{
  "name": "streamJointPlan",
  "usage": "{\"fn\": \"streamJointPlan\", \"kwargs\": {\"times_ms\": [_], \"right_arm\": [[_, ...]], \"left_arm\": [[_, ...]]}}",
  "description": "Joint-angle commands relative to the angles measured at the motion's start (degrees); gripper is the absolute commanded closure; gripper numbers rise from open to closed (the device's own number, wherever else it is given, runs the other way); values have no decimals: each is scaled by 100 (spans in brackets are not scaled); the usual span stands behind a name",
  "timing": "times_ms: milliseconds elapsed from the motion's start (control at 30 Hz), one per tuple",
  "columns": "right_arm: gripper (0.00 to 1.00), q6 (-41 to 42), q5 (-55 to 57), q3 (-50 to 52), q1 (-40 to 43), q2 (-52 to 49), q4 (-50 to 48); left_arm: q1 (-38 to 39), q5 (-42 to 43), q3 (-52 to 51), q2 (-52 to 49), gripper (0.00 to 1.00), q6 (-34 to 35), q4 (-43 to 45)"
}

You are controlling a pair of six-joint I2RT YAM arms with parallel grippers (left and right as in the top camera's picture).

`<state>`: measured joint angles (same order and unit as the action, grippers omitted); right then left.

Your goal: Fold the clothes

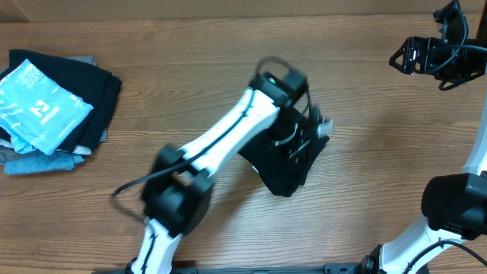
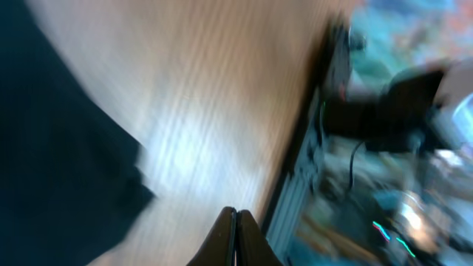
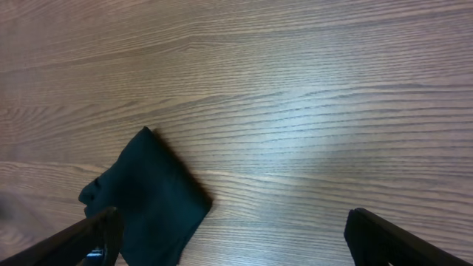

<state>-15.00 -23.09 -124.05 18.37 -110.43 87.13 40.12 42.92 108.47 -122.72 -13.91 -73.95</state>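
Black T-shirt (image 1: 281, 179) lay bunched mid-worktop (image 1: 190, 53), partly under the left arm (image 1: 228, 133). Left jaws were shut, nothing seen between them. Right jaws stood wide open, empty, well apart at the far right.

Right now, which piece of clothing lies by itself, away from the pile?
The black T-shirt, bunched alone in the middle of the table. The rest are stacked in a pile at the left edge, a light-blue printed one on top.
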Motion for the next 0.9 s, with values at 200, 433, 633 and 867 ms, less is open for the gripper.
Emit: {"fn": "streamJointPlan", "kwargs": {"times_ms": [200, 433, 633, 867], "right_arm": [[0, 24, 9, -9, 9, 9, -11], [0, 24, 9, -9, 9, 9, -11], [0, 24, 9, -9, 9, 9, -11], [0, 24, 9, -9, 9, 9, -11]], "left_arm": [[-540, -2398, -44, 114, 96, 2470, 2092], [-1021, -1606, -44, -946, 96, 2940, 3318], [-1209, -1294, -44, -1742, 96, 2857, 3510], [-1558, -573, 761, -866, 91, 2542, 2920]]}}
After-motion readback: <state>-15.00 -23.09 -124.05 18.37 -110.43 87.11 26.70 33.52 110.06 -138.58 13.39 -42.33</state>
